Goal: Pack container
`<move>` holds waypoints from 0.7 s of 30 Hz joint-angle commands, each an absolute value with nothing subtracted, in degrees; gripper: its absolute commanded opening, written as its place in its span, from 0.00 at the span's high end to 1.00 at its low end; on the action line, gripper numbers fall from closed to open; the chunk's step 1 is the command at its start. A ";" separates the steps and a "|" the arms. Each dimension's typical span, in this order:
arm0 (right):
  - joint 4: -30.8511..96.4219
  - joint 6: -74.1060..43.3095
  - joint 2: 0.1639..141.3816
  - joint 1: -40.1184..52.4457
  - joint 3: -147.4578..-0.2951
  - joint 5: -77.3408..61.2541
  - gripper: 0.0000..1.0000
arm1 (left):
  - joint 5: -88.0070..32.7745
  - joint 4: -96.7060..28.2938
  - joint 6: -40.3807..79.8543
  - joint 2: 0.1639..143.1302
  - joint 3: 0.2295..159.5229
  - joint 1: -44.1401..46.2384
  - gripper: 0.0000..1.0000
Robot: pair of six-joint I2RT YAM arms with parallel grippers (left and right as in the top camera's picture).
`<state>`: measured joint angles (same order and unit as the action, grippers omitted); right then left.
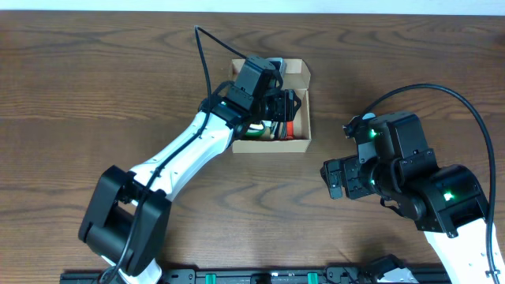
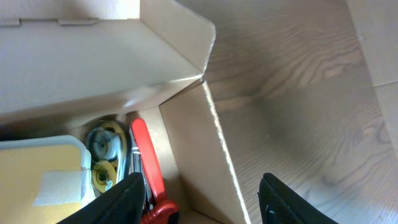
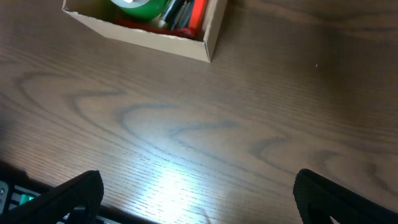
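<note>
Both apart: left pincer (image 2: 202, 200), right pincer (image 3: 199, 194) — container (image 1: 270, 147) half hidden beneath arm (image 1: 197, 142).

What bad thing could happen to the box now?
1. The left gripper is open, and its jaws are up above the open container. If the arm comes down onto the wall, it could drag or tip the container.
2. The red-handled tool lies in the container below. If the arm dips carelessly, it might snag the tool and pull it out.
</note>
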<state>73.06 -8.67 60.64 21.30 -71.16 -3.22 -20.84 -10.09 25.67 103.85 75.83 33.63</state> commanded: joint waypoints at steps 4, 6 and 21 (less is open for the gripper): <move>73.10 -8.08 60.66 21.71 -71.29 -3.42 0.01 | -19.29 -10.52 16.51 96.18 76.36 33.23 0.42; 73.10 -8.08 60.66 21.74 -71.29 -3.42 0.01 | -17.98 -11.14 14.35 94.00 76.36 32.99 0.45; 68.95 -9.21 60.73 21.74 -71.29 -3.46 0.01 | -11.42 -24.71 -5.87 85.41 76.34 23.79 0.94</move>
